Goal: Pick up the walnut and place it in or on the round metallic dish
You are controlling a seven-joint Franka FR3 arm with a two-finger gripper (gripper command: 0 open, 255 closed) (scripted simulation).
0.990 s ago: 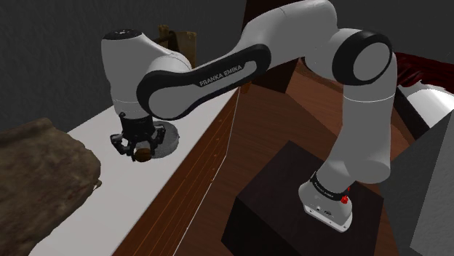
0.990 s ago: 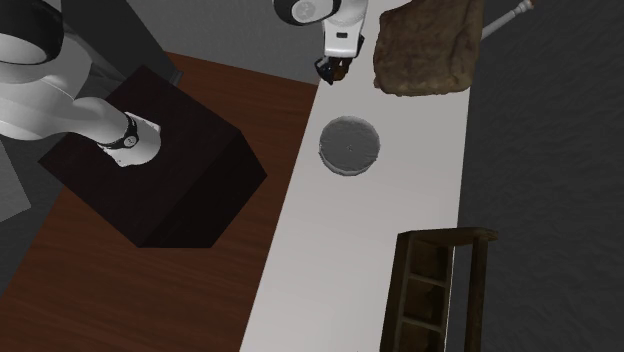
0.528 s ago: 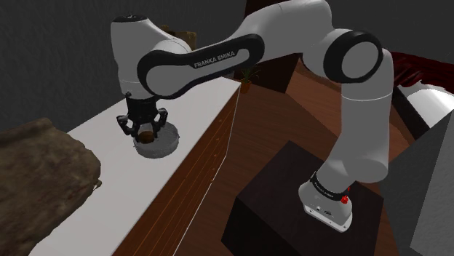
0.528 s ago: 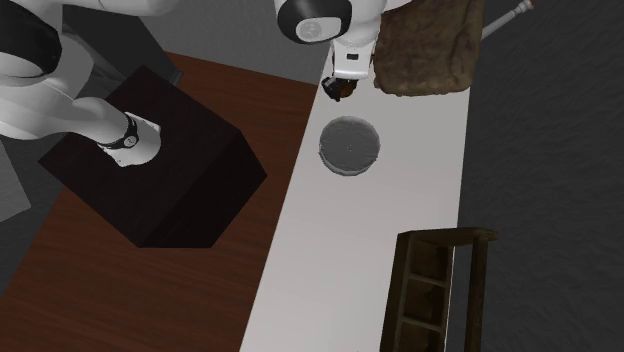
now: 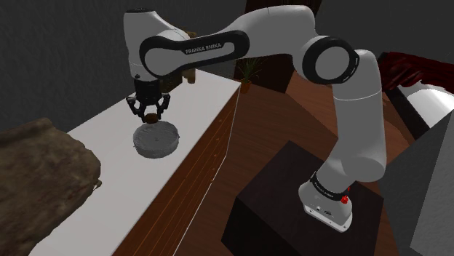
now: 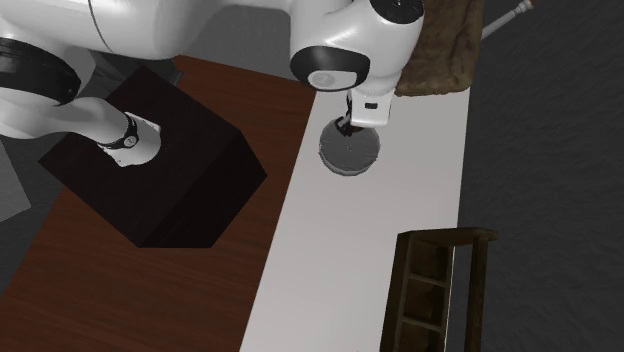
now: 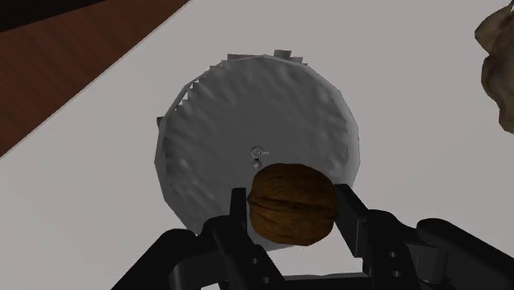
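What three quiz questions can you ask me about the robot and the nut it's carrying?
1. True or false: the claw is shut on the walnut.
2. Pick one: the walnut hangs above A) the brown floor, B) the round grey dish, C) the dark stand.
3. Fill the gap: the dish sits on a ____ counter.

Key: 1 true; 2 B; 3 white.
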